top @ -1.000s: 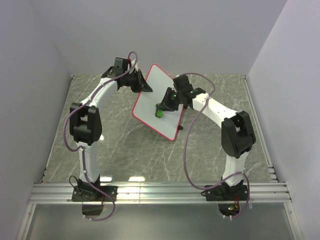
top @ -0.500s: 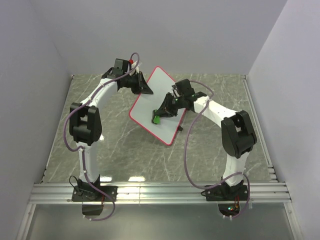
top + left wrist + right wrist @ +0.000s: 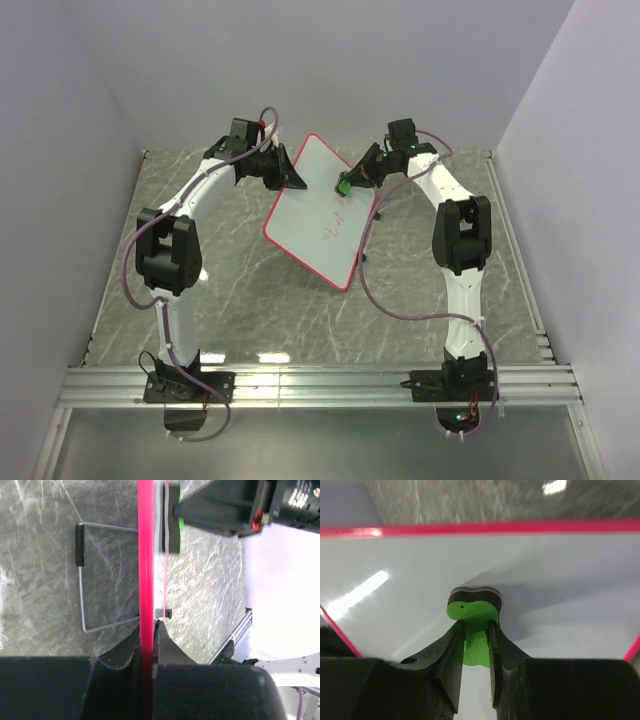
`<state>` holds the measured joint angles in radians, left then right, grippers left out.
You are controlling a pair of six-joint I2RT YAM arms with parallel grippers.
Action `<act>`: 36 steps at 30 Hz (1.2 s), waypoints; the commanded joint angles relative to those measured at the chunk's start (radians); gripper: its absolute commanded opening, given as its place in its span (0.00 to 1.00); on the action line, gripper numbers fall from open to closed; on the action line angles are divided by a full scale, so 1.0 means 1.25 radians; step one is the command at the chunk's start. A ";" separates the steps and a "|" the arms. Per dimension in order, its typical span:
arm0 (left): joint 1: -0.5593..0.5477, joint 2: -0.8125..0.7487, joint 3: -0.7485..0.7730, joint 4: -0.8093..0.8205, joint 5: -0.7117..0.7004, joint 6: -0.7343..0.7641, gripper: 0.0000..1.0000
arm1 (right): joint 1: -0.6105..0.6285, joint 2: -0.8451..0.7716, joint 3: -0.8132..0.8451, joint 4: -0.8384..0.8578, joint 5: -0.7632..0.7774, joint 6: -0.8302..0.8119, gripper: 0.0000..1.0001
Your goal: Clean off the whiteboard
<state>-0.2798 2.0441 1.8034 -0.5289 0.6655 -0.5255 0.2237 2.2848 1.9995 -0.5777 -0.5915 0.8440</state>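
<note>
The whiteboard stood tilted over the worktop, its edge clamped in the closed left jaws, while the right jaws gripped a green eraser against its upper part, and the faint red scribbles lower down seemed not yet wiped.
</note>
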 commanded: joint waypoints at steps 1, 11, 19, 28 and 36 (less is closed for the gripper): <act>-0.057 -0.029 -0.027 -0.100 -0.071 0.083 0.00 | 0.034 0.083 0.013 -0.016 0.128 -0.009 0.00; -0.055 -0.013 0.003 -0.111 -0.097 0.087 0.00 | 0.203 -0.183 -0.453 0.179 0.066 0.030 0.00; -0.047 0.007 0.025 -0.113 -0.109 0.094 0.00 | 0.302 -0.324 -0.667 0.233 0.033 0.050 0.00; -0.045 0.002 0.023 -0.107 -0.104 0.087 0.00 | 0.262 -0.315 -0.731 0.243 0.050 0.064 0.00; -0.045 -0.025 -0.003 -0.116 -0.107 0.093 0.00 | 0.048 -0.208 -0.596 0.186 0.112 -0.037 0.00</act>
<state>-0.2855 2.0373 1.8145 -0.5835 0.6750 -0.4706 0.3531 1.8610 1.2087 -0.1841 -0.7013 0.9146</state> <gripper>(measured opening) 0.092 0.291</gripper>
